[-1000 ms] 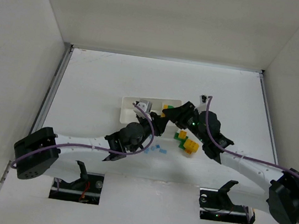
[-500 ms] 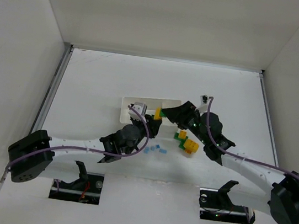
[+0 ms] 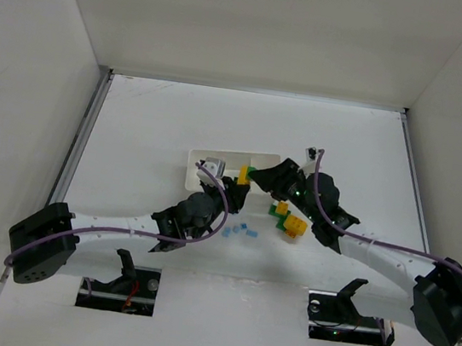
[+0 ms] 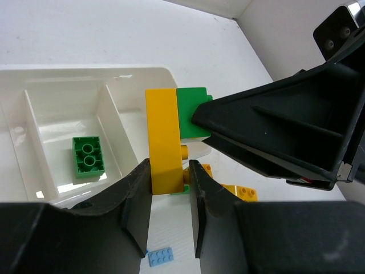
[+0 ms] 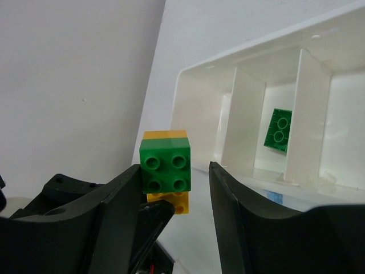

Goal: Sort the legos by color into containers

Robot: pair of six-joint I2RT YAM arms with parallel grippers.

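My left gripper (image 3: 238,184) (image 4: 169,171) is shut on an upright yellow brick (image 4: 162,137) held up above the white tray (image 3: 208,154). A green brick (image 4: 191,111) (image 5: 165,165) is stuck to the yellow brick's side. My right gripper (image 3: 258,175) (image 5: 174,166) is open around the green brick. One of its fingers (image 4: 256,123) lies against that brick and the other finger (image 5: 228,194) stands apart from it. One green brick (image 4: 88,157) (image 5: 279,130) lies in the tray's middle compartment.
A cluster of yellow and green bricks (image 3: 289,220) lies on the table right of the grippers. Small light blue plates (image 3: 244,229) (image 4: 161,257) lie in front of them. The tray's thin dividers (image 5: 248,123) stand below the held bricks.
The left gripper has barely moved and is still beside the right gripper above the tray. The yellow and green pair now shows between the two grippers.
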